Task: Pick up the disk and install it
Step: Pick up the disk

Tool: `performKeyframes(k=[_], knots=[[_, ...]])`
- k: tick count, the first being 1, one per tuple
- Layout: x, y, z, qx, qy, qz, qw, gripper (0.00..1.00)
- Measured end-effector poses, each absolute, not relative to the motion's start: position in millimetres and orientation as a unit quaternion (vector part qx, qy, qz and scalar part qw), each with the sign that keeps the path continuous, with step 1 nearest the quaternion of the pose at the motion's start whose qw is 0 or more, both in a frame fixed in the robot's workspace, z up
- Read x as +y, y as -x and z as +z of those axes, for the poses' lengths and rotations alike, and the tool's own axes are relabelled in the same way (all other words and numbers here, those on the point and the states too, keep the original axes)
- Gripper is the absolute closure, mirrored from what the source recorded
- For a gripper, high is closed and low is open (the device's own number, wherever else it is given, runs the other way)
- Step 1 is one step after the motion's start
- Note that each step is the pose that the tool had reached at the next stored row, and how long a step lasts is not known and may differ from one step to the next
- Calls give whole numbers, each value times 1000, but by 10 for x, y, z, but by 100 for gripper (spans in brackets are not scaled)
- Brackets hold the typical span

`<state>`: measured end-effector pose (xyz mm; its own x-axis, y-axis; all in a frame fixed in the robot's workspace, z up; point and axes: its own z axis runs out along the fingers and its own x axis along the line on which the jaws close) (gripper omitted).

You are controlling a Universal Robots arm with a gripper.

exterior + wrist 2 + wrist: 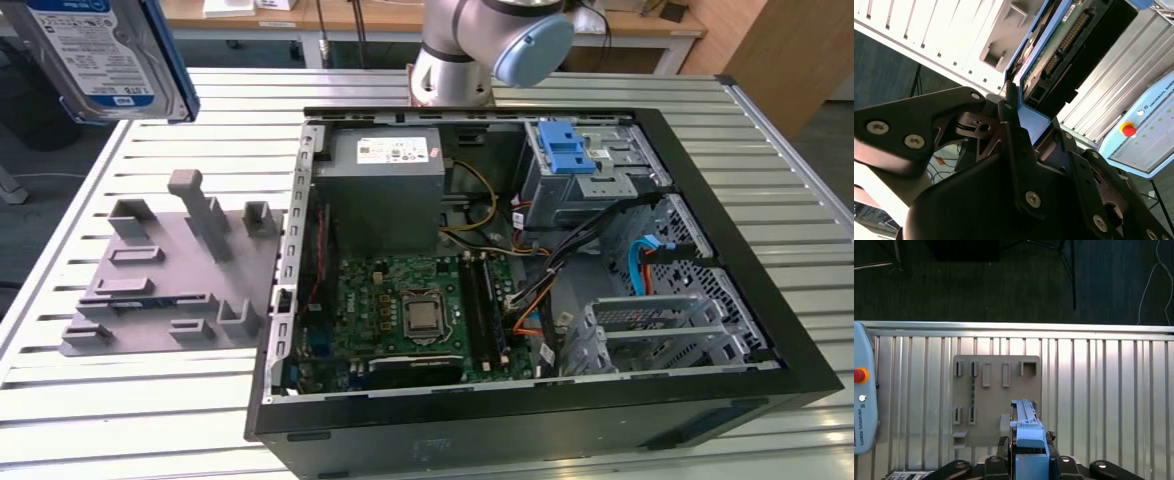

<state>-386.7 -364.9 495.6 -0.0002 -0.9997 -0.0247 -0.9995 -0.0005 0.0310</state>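
Silver disk [114,52] (blue rails) clamped in pincer [1030,462], high above grey fixture [167,270]

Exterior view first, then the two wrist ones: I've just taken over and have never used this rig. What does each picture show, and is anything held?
The exterior view looks down from off the arm on a slatted metal table. The grey-and-blue jointed machine at the top of that picture is the robot arm. On the table lie an open computer case and a grey fixture plate. Both wrist views come from cameras riding on the arm. The second wrist view shows the black gripper shut on the disk, a hard drive with blue rails. In the exterior view the disk hangs in the air at the exterior view's upper left, not yet in the case.
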Motion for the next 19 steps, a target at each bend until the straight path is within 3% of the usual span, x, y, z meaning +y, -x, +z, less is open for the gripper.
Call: performKeyframes(k=[19], knots=[[-3779,3720,4956,-707,-707,-20,2,64]])
